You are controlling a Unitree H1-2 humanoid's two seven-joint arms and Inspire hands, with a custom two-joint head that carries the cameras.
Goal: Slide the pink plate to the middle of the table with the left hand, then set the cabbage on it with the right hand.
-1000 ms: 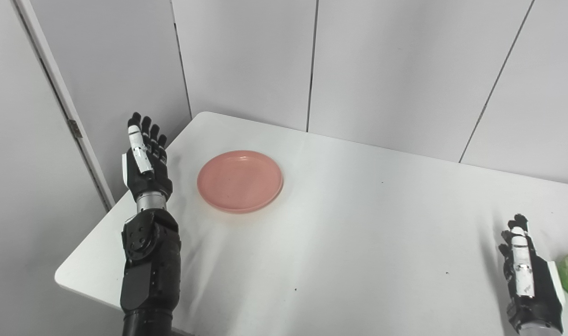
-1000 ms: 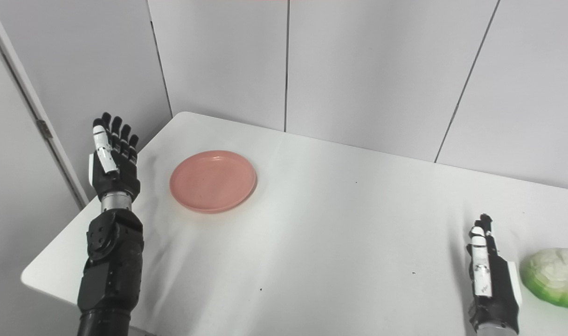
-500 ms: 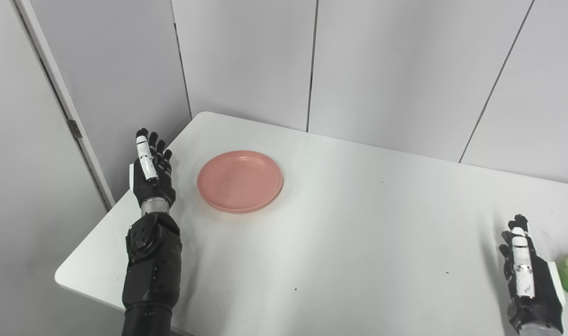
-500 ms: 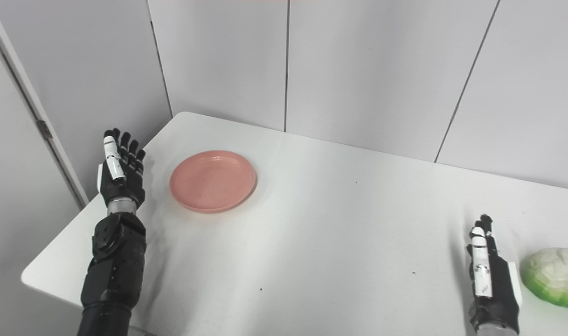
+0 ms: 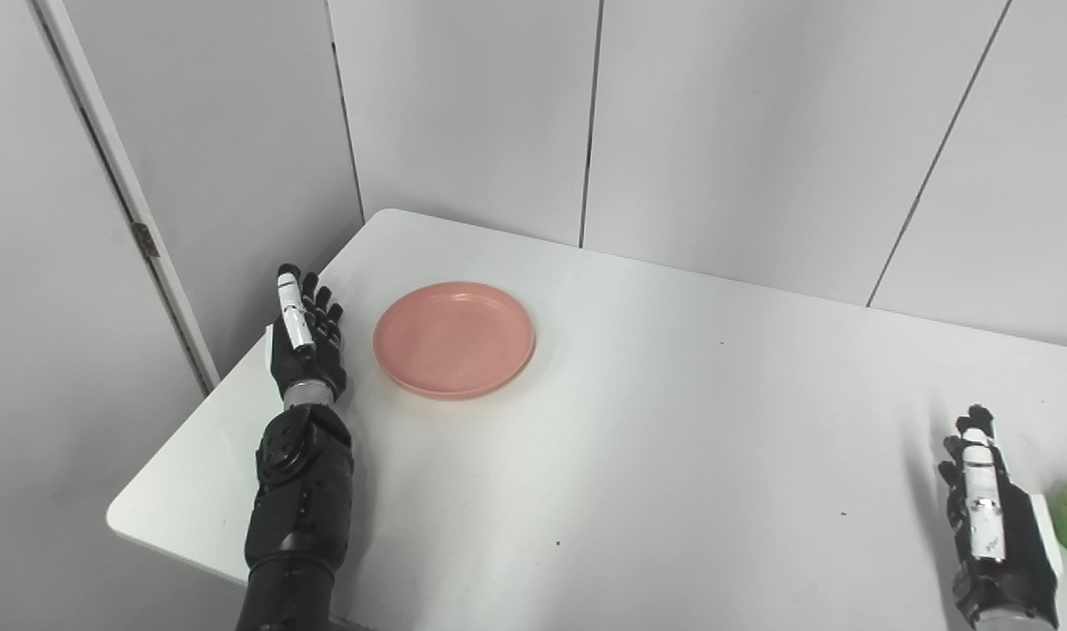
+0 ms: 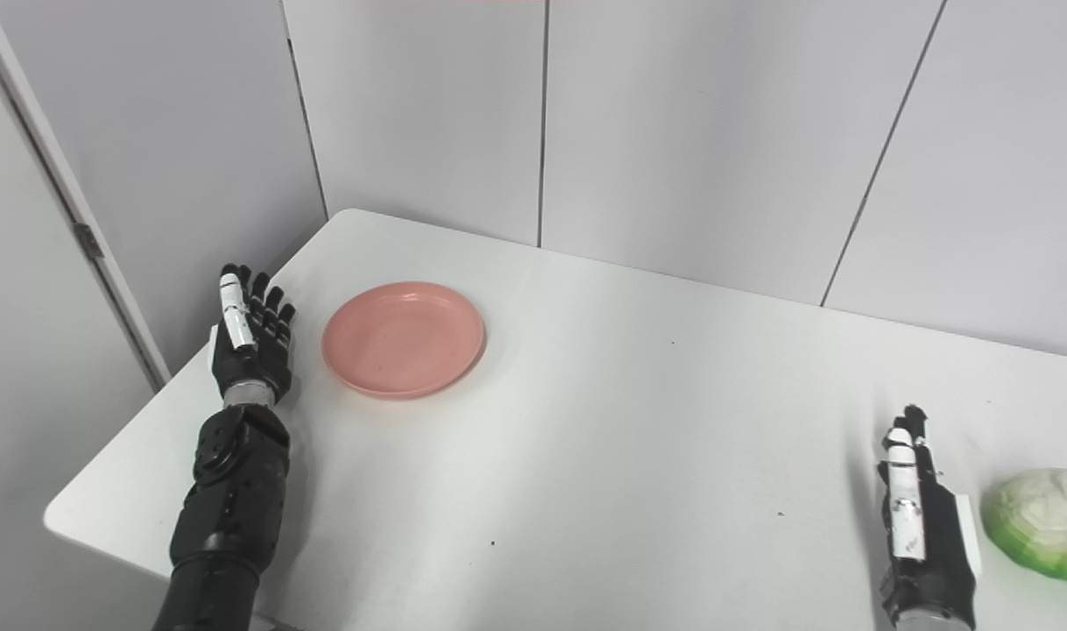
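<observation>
The left hand point(image 5: 307, 337) is seen at centre left of the frame, fingers spread and empty, just beside the pink plate point(image 5: 454, 339) but apart from it. The plate lies left of centre on the table point(image 5: 674, 421). The first step is judged in hand: contact with the plate's left rim, then a rightward push, is called for. The right hand point(image 6: 923, 526), spread and empty, is held at lower right beside the cabbage point(image 6: 1043, 523).
</observation>
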